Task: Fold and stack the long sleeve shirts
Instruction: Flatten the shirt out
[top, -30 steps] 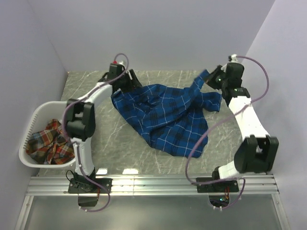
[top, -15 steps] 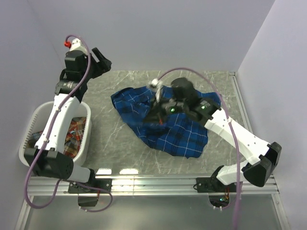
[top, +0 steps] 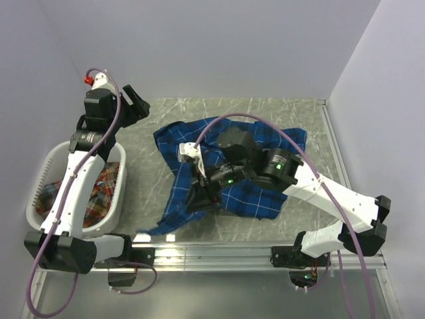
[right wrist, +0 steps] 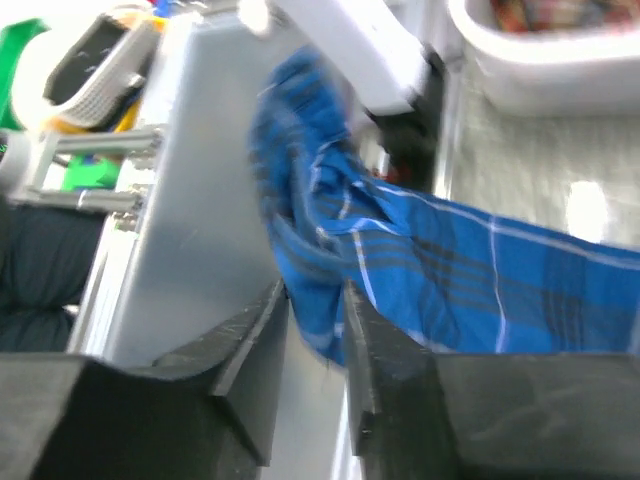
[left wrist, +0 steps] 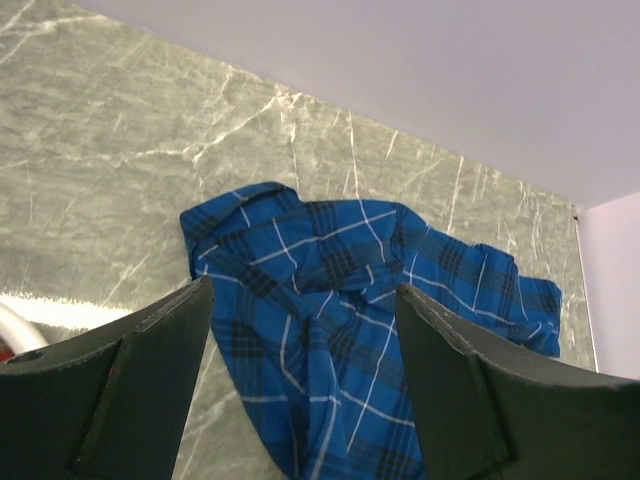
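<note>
A royal blue plaid long sleeve shirt [top: 174, 147] [left wrist: 340, 250] lies crumpled on the middle of the table. One strip of it is drawn out to the front edge [top: 163, 228]. My right gripper [top: 194, 199] [right wrist: 315, 290] hangs high over that strip. Its jaws stand slightly apart, and the blurred blue cloth [right wrist: 470, 270] hangs loose at the fingertips. My left gripper [top: 135, 105] [left wrist: 302, 290] is raised high at the back left, open and empty, looking down on the shirt. A red-orange plaid shirt [top: 99, 196] lies in the basket.
A white laundry basket [top: 38, 189] [right wrist: 540, 50] stands at the table's left edge, under the left arm. The metal rail [top: 219, 252] runs along the front edge, close to the right gripper. Walls close in the back and both sides.
The right arm swept from the back right to the front left, dragging part of the blue shirt, and its jaws have parted. The left arm left the shirt and rose to the back left.
</note>
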Motion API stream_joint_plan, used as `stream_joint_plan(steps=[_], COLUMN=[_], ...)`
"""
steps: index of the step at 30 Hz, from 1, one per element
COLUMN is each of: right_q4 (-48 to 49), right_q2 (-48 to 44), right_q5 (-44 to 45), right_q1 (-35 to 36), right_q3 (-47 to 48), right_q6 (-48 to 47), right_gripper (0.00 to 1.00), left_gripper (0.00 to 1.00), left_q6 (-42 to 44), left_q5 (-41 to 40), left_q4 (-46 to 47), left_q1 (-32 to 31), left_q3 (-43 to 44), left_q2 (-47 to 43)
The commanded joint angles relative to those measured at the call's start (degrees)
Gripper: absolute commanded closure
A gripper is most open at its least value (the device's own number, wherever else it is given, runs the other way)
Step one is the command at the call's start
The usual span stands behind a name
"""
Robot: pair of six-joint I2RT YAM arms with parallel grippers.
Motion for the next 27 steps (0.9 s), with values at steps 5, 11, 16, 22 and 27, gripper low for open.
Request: stream_joint_plan(steps=[5,11,16,22,27], right_q4=[4.11,7.92,8.87,14.41,16.97], right_q2=[-2.71,-8.87,-7.03,-2.20,1.58], right_q5=[17.62,31.41,35.12,36.34,36.44], right_q1=[-11.06,-29.43,-41.29,-46.85,-48.61], right_q3=[-12.15,-25.25,-32.72,-37.13,-38.36], right_q6=[9.41,21.19,28.31,33.67,35.43], right_gripper=[0.29,0.16,0.16,0.17,0.16], left_gripper=[0.21,0.23,0.23,0.22,0.23], left_q6=[1.93,2.81,-0.96,-4.21,-8.52], left_q5=[3.69,9.14,8.36,3.00,-1.03], left_q4=[0.16,-1.07,1.21,1.65,2.62], left_q1=[0.02,-0.51,-4.10,-11.31,-11.58], left_q3=[-4.73,-5.18,-7.46,-2.73,-0.35], left_q2=[-0.65,6.28,10.60,19.99,27.03])
